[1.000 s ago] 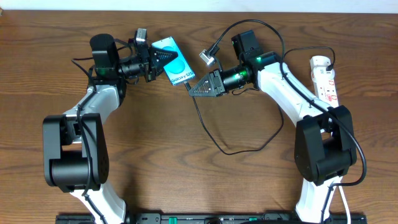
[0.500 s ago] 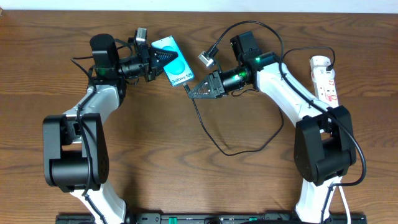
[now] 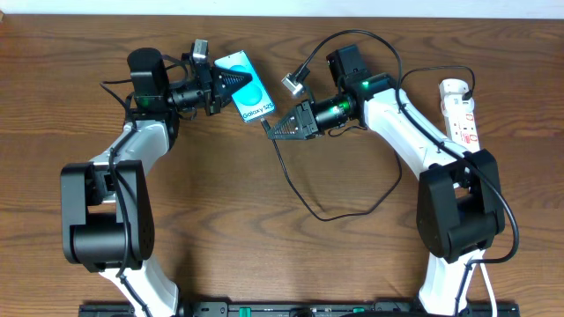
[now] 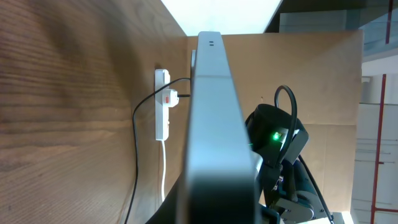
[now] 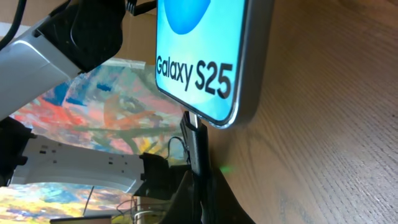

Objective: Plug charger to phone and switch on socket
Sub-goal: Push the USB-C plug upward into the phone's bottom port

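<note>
The phone (image 3: 247, 92), cyan screen reading "Galaxy S25", is held at an angle above the table. My left gripper (image 3: 222, 86) is shut on its upper end. In the left wrist view the phone (image 4: 211, 124) shows edge-on. My right gripper (image 3: 275, 129) is shut on the charger's black plug (image 5: 196, 146). The plug tip meets the phone's bottom edge (image 5: 214, 115); I cannot tell how deep it sits. The black cable (image 3: 304, 201) loops across the table. The socket (image 3: 460, 110), a white power strip, lies at the far right, apart from both grippers.
A small grey wrist camera on another black lead is mounted on the right arm. The power strip (image 4: 161, 106) with its white cord also shows in the left wrist view. Bare wooden tabletop (image 3: 264, 255) lies in front.
My right gripper has edged slightly left toward the phone's bottom end with the plug. The left arm and phone have not moved.
</note>
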Robot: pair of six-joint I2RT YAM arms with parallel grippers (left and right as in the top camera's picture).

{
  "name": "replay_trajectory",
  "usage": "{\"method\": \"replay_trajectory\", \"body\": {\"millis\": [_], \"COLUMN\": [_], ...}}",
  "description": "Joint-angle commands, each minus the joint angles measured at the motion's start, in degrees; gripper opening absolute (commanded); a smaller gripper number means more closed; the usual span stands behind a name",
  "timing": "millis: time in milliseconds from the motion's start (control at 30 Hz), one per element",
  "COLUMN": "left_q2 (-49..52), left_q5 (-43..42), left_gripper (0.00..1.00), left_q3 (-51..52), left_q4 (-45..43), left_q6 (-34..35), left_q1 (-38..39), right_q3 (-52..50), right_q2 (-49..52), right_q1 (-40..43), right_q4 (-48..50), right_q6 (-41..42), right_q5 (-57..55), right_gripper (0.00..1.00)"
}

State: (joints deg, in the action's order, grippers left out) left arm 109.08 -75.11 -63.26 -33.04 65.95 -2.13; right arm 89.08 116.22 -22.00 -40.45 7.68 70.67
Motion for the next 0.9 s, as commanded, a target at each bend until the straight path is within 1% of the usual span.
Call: {"method": "replay_trajectory", "body": {"millis": [0,100,867], "left_q2": [-1.14,-1.14,-1.14], "left_q5": [-1.6,-1.62,-1.6], "left_gripper": [0.07,0.07,0.07], "left_q3": [-0.33,-0.33,-0.33], "left_q4": [-0.5,-0.5,-0.5], "left_q6": [-0.81,-0.81,-1.07], "left_q1": [0.22,0.22,0.22], "right_q3": [0.11,0.11,0.11], "right_q2": [-0.07,-0.07,-0.07], "right_q1": [-0.22,-0.24,-0.28], "right_q4": [0.31,0.96,0.83], "right_q6": [0.57,1.57,1.55], "right_q5": [0.37,0.39,1.51], "right_gripper": [0.01,0.01,0.01]}}
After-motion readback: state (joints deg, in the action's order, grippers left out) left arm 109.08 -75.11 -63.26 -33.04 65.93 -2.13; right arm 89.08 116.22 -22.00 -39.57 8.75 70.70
